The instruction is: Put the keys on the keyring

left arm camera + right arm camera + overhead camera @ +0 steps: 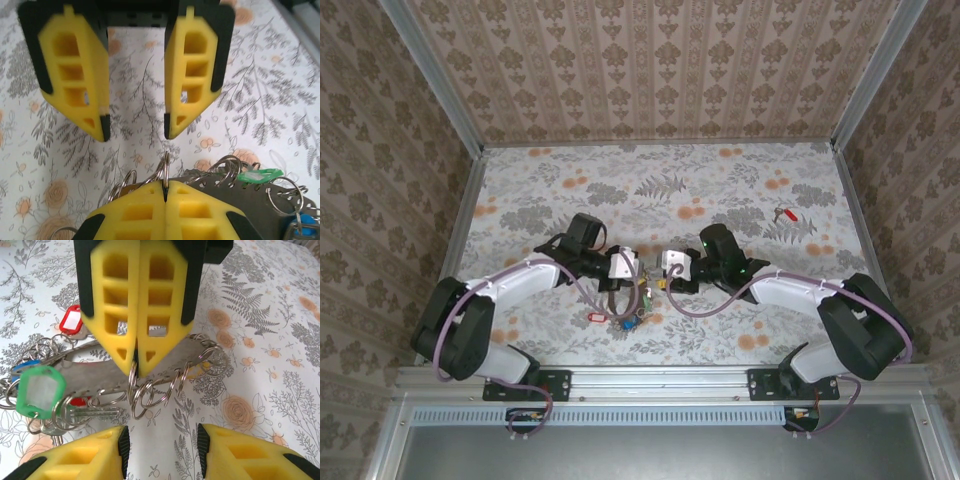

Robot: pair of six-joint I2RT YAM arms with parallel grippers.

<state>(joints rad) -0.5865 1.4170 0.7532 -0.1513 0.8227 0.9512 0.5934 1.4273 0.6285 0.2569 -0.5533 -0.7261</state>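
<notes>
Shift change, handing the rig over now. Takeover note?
Left gripper: shut on a metal ring of the grey ring strip.
Right gripper: open, facing it, holding nothing.
Keys: green-tagged key and others lie by the strip, between the arms; one red-tagged key lies apart, far right.
Done: ring gripped. Left: likely fetch the loose key and thread it on.

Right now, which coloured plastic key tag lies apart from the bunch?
The lone red tag at far right; the green tag and blue tag sit bunched together.
</notes>
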